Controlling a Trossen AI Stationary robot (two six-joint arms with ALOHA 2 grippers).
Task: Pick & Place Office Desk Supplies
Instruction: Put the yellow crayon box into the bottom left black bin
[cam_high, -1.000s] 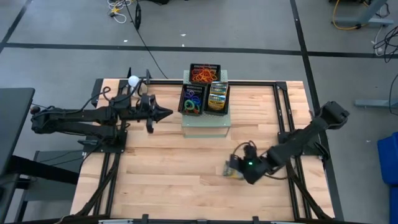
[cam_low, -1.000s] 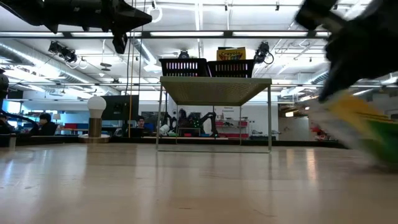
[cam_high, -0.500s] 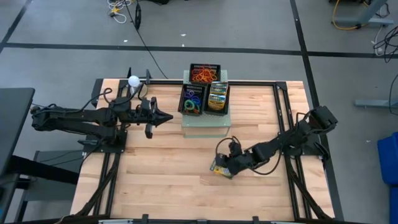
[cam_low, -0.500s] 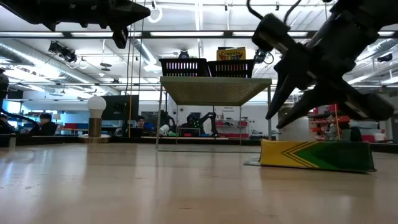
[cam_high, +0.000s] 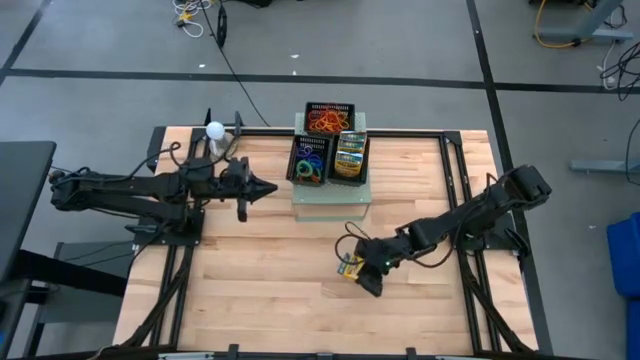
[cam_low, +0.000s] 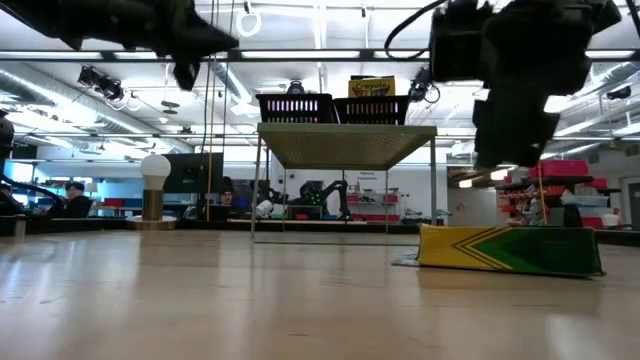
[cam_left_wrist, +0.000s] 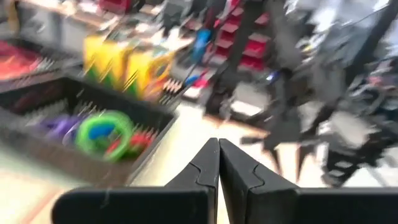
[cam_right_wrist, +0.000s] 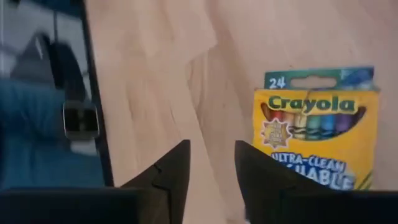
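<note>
Landmark: pale-green perforated box (cam_high: 331, 196) at table's far middle, carrying black mesh trays (cam_high: 312, 160).

Crayon box (cam_high: 349, 267) flat on wood table (cam_high: 260, 270), well in front of perforated box, slightly to its right — free, nothing gripping it.

Right gripper (cam_high: 368, 284) just beside crayon box, on side away from perforated box; fingers parted by narrow gap, empty.

Left gripper (cam_high: 270, 184) hovers left of perforated box, near trays — fingers pressed together, empty.

Coloured loops (cam_left_wrist: 102, 130) and more crayon boxes (cam_high: 349, 155) in trays; rubber bands (cam_high: 326, 123) in rear tray.

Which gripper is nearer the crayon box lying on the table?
Right. The right gripper hovers beside the crayon box, jaws open; the left gripper waits shut, far off by the black trays.
</note>
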